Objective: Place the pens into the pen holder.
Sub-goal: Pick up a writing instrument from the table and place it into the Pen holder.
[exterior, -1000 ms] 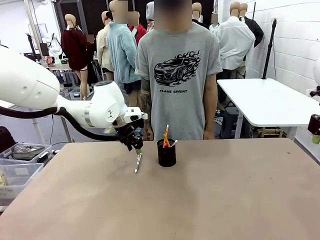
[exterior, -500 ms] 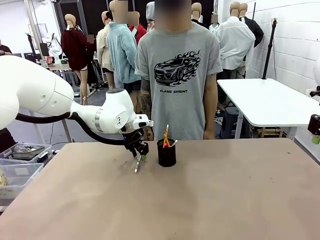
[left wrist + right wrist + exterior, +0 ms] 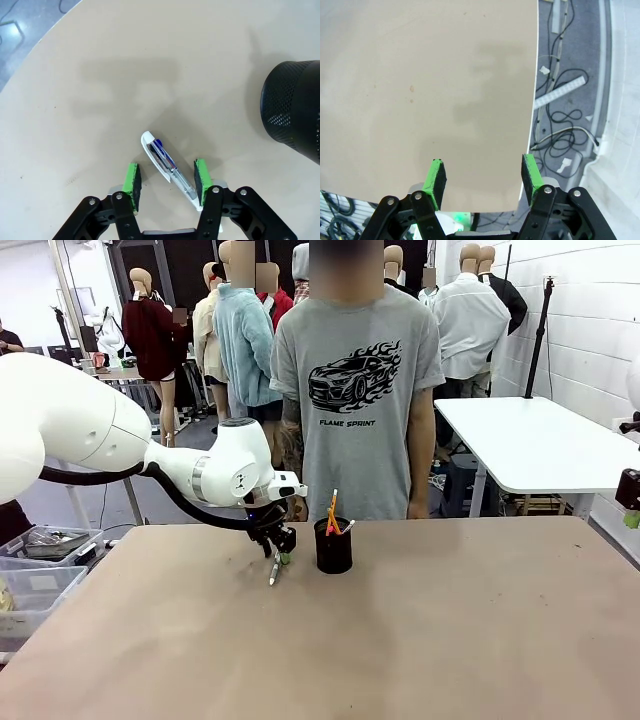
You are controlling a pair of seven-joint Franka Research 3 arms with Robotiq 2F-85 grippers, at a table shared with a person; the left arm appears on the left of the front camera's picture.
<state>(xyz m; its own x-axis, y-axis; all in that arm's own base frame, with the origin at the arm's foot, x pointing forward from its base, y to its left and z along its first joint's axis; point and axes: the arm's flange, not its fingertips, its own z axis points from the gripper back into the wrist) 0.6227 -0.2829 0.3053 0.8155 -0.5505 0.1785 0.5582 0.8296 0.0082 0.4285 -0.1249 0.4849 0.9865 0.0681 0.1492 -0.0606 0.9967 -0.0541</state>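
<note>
Underneath, left claw [image 3: 166, 181] astride white pen [image 3: 167, 169].

Front view faces across the table [image 3: 450, 620]; both wrist views look down on it.

pen [image 3: 274, 569] on table [image 3: 450, 620], left of pen holder [image 3: 333, 546]

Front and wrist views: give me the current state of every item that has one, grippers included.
left gripper: open, low over the table, pads either side of the lying pen
right gripper: open, holding nothing, above the table edge
silver-white pen: lying flat on the table, not yet gripped
pen holder: upright, pens already standing in it
table: bare around the holder
</note>
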